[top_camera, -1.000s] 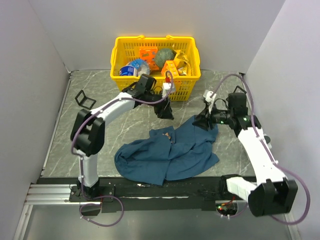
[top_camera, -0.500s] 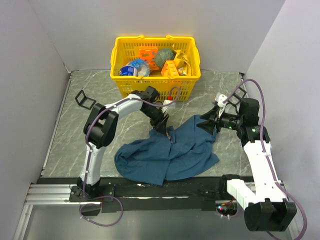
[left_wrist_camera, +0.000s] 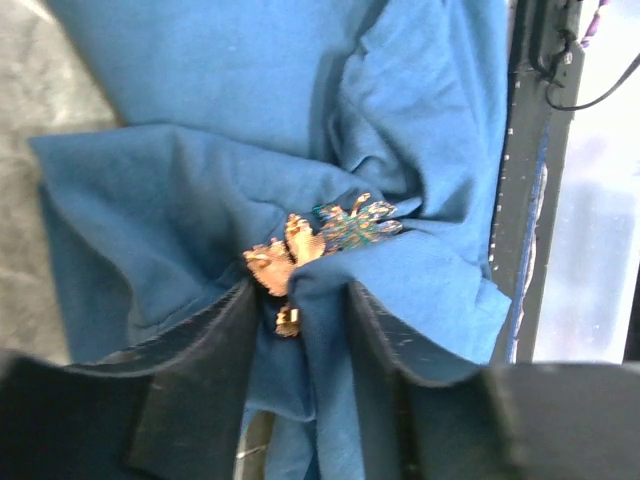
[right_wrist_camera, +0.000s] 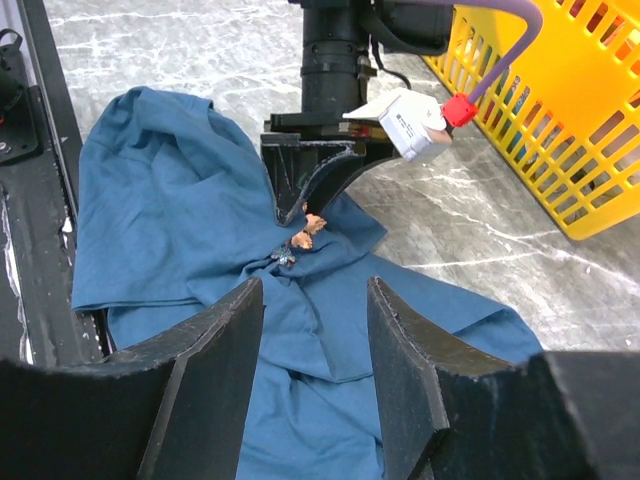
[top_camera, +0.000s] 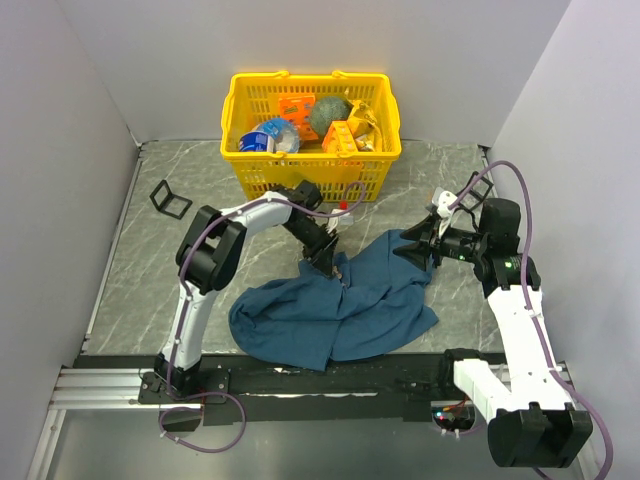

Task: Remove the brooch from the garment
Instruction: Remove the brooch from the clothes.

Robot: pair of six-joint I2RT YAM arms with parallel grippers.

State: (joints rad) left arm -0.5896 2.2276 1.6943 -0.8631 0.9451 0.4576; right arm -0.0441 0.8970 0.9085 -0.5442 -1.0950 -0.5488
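The left hand [top_camera: 330, 262] had dropped from beside the yellow basket [top_camera: 372, 168] at the counter's far edge onto the garment [top_camera: 340, 315], its fingers narrowing either side of the brooch [left_wrist_camera: 285, 255]. Whether they gripped it yet, I could not tell. A cloth fold crowded the gap, so the lift was not ready. The right hand [top_camera: 415, 245] hung parted and empty by the garment's right side

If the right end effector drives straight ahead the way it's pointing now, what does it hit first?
Most likely the blue garment, which fills the gap ahead of the right end effector. The brooch and the left end effector sit farther along that line, though depth is hard to judge.
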